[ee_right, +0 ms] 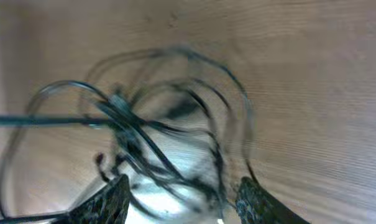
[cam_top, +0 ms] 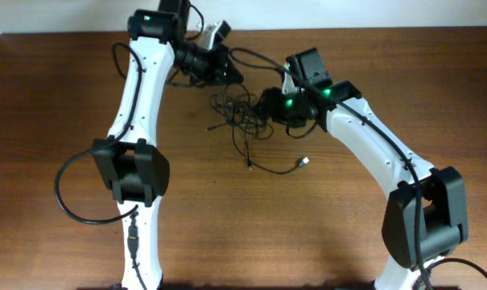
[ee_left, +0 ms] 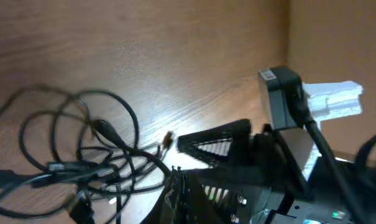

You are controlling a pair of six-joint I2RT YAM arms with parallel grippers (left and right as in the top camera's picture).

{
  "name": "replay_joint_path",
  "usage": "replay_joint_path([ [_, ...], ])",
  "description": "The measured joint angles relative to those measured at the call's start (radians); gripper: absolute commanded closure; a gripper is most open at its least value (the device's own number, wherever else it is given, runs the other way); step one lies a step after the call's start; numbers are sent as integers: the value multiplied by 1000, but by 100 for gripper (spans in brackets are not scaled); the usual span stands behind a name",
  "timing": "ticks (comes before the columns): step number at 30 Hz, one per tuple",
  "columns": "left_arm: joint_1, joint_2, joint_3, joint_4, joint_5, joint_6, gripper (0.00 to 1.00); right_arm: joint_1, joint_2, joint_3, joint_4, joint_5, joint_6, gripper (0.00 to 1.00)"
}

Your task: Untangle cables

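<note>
You had the cables (cam_top: 241,114) hanging in a loose knot above the wooden bench (cam_top: 58,89), toward its far side and between the tips of the two arms. One strand ran out of the knot toward the near edge and ended in a small pale plug (cam_top: 303,163).

Your right end effector (ee_right: 184,202) was partly open. Its fingers (ee_right: 107,199) stood on either side of the tangle, with loops of wire hanging between them. That view was too blurred to show whether either finger touched a wire. From overhead, this end effector sat at the knot's right edge.

Your left end effector (cam_top: 227,72) was just beside the knot at its far left. Its jaws were pressed together.
</note>
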State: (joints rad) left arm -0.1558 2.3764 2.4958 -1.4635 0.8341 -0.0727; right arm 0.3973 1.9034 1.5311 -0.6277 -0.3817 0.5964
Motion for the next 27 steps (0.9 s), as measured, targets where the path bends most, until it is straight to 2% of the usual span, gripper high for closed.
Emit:
replay_joint_path([
  [7,87,0,0,14,190,0,100,0,5,-6,8,-43,105,44],
  [12,97,0,0,13,206,0,100,0,11,-60,69,-53,190,46],
  [14,90,0,0,13,197,0,100,0,28,-60,83,-55,196,54],
  [16,74,0,0,13,169,0,100,0,53,-63,110,-66,207,94],
  [18,65,0,0,13,148,0,100,0,54,-64,124,-73,216,96],
  [20,64,0,0,30,69,0,100,-2,54,-64,119,-77,183,96],
  [22,64,0,0,31,-95,0,98,-18,52,-64,56,-81,130,96],
  [23,64,0,0,21,-190,0,92,-31,50,-65,26,-84,107,96],
  [24,64,0,1,15,-280,0,76,-67,31,-69,-24,-87,72,96],
  [25,64,0,1,10,-379,-4,66,-108,-19,-71,-79,-87,26,96],
  [26,63,0,1,-1,-494,-3,68,-130,-59,-71,-119,-87,-7,96],
  [27,63,0,1,-12,-571,-3,76,-152,-109,-71,-154,-87,-49,96],
])
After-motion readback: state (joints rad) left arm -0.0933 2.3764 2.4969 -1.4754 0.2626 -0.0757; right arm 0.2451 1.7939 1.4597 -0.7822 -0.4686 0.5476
